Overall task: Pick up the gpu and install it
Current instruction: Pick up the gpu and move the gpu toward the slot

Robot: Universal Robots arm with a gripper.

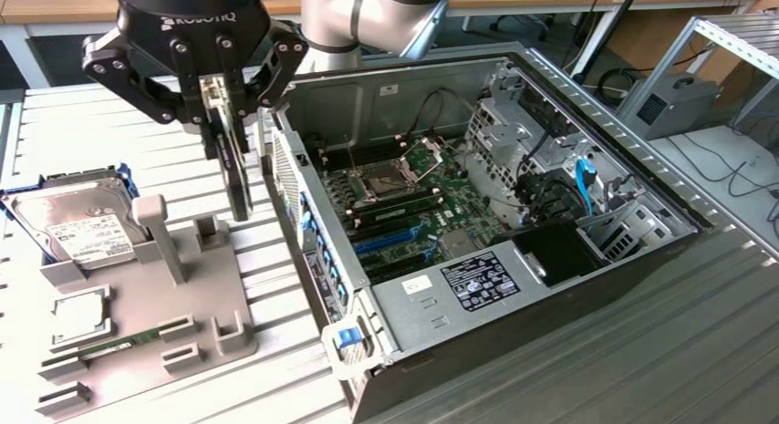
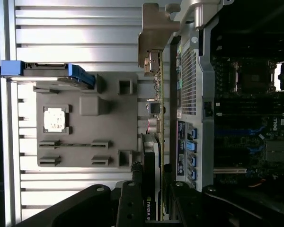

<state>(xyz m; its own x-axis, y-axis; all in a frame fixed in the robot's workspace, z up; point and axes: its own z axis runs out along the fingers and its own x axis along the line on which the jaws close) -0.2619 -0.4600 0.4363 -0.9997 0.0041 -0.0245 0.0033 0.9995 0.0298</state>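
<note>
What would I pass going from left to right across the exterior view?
hard drive → gpu, hanging edge-on in the gripper → open computer case → grey box

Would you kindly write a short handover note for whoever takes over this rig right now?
Gripper: shut on the gpu, which hangs on edge in the air.
Where: the gpu is over the ribbed table beside the grey parts holder, just to the exterior view's left of the open computer case.
Done: gpu picked up.
Left: gpu is not yet inside the case, so it is not installed.
</note>
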